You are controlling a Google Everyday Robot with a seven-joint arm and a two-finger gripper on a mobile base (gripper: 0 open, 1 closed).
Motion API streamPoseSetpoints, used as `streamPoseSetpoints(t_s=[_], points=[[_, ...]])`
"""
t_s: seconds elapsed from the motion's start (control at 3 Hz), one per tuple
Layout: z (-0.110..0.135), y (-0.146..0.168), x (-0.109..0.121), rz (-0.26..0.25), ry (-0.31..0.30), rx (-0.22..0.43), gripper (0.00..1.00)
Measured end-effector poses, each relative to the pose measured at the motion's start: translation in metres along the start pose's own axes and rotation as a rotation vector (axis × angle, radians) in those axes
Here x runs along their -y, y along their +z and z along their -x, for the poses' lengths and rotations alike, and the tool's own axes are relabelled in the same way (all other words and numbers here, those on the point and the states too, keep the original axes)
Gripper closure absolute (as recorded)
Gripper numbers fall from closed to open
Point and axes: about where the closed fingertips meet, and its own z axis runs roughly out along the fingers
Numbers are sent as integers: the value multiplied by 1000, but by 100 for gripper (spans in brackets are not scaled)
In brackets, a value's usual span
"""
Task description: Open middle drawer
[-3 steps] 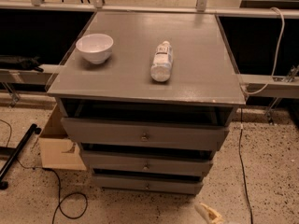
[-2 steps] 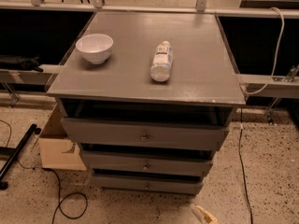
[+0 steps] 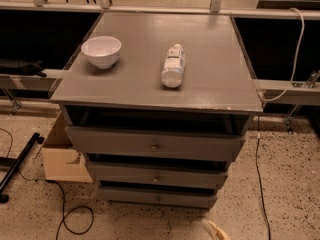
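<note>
A cardboard box stood on the floor against the left side of the grey cabinet. On top, a white bowl sat at the left and a plastic bottle lay on its side near the middle. The middle drawer sat between the top drawer and the bottom drawer. The gripper poked in at the lower edge, clear of the drawers; I could not tell whether it was open or closed.
</note>
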Motion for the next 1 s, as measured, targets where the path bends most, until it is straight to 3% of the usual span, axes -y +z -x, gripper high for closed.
streamPoseSetpoints(t_s=[0.33, 1.0], points=[[7, 16, 10, -5, -8, -13, 0], [23, 32, 80, -85, -1, -66, 0]])
